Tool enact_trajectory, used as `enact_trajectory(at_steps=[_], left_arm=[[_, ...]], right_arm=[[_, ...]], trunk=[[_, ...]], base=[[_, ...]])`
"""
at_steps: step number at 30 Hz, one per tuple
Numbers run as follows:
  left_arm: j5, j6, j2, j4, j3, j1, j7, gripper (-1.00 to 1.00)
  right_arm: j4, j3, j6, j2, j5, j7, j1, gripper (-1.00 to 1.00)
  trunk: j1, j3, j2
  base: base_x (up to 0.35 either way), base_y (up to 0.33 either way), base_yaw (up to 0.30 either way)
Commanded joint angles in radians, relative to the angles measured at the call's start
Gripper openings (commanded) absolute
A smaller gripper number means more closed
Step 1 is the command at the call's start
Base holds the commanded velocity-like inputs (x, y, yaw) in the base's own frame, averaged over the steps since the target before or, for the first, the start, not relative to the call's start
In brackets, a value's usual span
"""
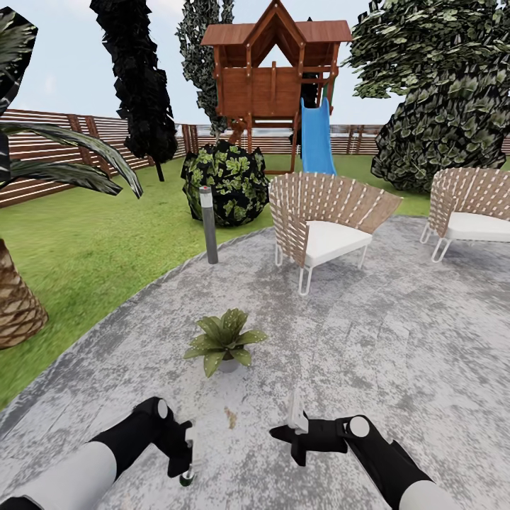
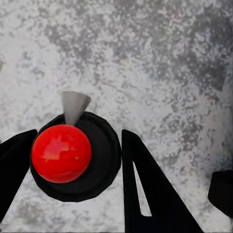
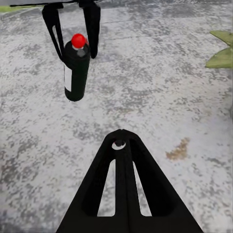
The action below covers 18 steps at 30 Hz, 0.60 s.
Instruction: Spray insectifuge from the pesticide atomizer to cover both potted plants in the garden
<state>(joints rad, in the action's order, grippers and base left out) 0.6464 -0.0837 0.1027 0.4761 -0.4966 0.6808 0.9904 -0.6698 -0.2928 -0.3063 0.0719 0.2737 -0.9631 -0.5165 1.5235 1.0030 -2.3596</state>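
My left gripper [image 1: 185,462] is shut on the pesticide atomizer [image 1: 187,479], a dark bottle held low over the paved patio [image 1: 368,368]. In the left wrist view its red round cap [image 2: 61,153] and grey nozzle sit between the black fingers [image 2: 141,189]. In the right wrist view the atomizer [image 3: 76,73] hangs slightly tilted from the left gripper [image 3: 76,52]. One potted plant [image 1: 225,342], a speckled green rosette in a grey pot, stands on the paving just ahead of both arms; its leaf tips [image 3: 221,48] show in the right wrist view. My right gripper [image 1: 294,405] is shut and empty, its fingers [image 3: 121,160] pressed together.
Two slatted chairs [image 1: 322,227] [image 1: 467,212] stand on the patio ahead and to the right. A grey bollard lamp [image 1: 208,225] and a round bush [image 1: 227,180] mark the lawn edge. A palm trunk [image 1: 15,301] is at left, with the wooden fence [image 1: 49,152] and a play tower [image 1: 273,78] behind.
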Motion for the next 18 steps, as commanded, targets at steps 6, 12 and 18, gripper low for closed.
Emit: enact_trajectory(at_steps=[6, 12, 18], left_arm=[[-0.055, -0.008, 0.087, -0.110, 0.010, -0.034, -0.151, -1.00], [-0.377, 0.052, 0.077, -0.210, 0.043, -0.040, -0.382, -1.00], [-0.766, 0.251, 0.075, -0.352, 0.044, -0.083, -0.570, -1.00]], right_arm=[[0.110, 0.004, -0.007, 0.002, 0.004, 0.017, 0.000, 1.00], [0.349, 0.009, -0.023, 0.031, -0.003, 0.278, 0.000, 1.00], [0.549, 0.097, -0.147, 0.050, -0.139, 0.567, 0.005, 1.00]], trunk=[[0.000, 0.001, 0.000], [0.000, 0.001, 0.000], [0.000, 0.001, 0.000]], base=[[0.000, 0.000, 0.000], [0.000, 0.000, 0.000], [0.000, 0.000, 0.000]])
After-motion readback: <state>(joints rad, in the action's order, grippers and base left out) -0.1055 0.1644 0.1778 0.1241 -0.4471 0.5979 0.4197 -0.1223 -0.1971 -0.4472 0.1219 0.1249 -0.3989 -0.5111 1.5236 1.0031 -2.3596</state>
